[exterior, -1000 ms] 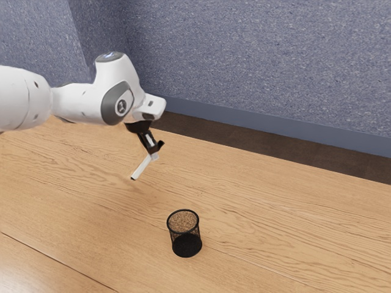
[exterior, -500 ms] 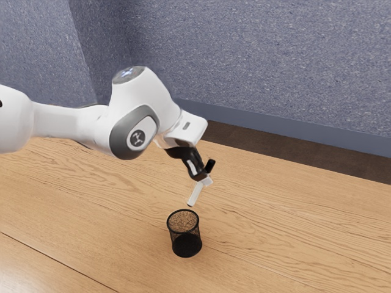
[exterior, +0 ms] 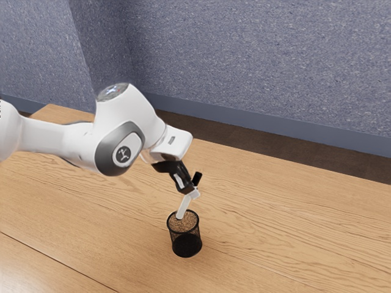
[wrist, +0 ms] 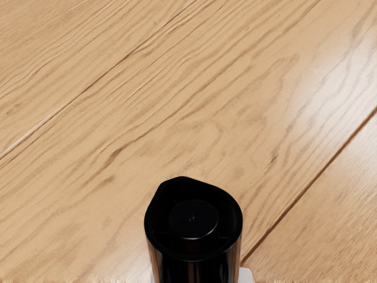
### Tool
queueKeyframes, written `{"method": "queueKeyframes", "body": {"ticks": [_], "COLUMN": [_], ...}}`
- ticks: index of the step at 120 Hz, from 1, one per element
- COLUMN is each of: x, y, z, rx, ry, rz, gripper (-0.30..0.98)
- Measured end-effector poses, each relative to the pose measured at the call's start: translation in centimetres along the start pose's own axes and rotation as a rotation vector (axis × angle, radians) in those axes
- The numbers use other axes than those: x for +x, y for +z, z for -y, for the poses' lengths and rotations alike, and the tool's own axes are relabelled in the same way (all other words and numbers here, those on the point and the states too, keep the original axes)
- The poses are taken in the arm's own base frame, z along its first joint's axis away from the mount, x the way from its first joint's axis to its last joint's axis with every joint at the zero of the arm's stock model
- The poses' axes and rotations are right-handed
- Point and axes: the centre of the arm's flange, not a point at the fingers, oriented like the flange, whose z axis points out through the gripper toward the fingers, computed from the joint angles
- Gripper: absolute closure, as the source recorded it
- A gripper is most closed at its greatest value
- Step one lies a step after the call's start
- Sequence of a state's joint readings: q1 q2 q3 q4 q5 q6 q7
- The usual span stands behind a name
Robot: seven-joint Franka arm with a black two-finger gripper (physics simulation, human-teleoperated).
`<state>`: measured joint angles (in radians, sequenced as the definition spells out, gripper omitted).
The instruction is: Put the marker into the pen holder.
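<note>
In the exterior view my gripper [exterior: 192, 192] is shut on the marker [exterior: 184, 206], just above the black mesh pen holder [exterior: 185, 244]. The marker's white barrel slants down from the fingers, and its lower end overlaps the holder's opening near the back of the rim; whether it is below the rim I cannot tell. Its black end sticks up past the fingers. In the wrist view the marker [wrist: 193, 221] shows its black end close up, with small pale parts of the gripper [wrist: 197, 277] at its sides.
The pen holder stands upright on the wooden table [exterior: 293, 226]. Behind the table's far edge are a dark floor strip [exterior: 256, 140] and a speckled blue-grey wall [exterior: 256, 61].
Carrying the marker, my gripper first moved toward the exterior view's right and down, then lower and slightly back left to the pen holder. The holder has stayed in place.
</note>
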<state>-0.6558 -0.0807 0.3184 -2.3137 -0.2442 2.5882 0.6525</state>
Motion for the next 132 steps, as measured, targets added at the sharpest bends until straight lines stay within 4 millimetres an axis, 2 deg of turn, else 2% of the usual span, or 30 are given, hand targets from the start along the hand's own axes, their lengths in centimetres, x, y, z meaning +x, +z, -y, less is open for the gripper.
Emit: {"method": "queueKeyframes", "body": {"ticks": [44, 101, 107, 122, 132], "x": [-0.6, -1.4, -1.4, -1.7, -1.4], "y": [3.0, 5.3, 5.4, 5.4, 4.9], "z": [0.3, 0.0, 0.0, 0.1, 0.5], "rx": [0.013, 0.025, 0.022, 0.007, 0.006], "ry": [-0.004, 0.010, 0.011, 0.010, 0.012], "rz": [0.037, 0.056, 0.060, 0.069, 0.062], "gripper": [0.78, 0.78, 0.72, 0.45, 0.31]}}
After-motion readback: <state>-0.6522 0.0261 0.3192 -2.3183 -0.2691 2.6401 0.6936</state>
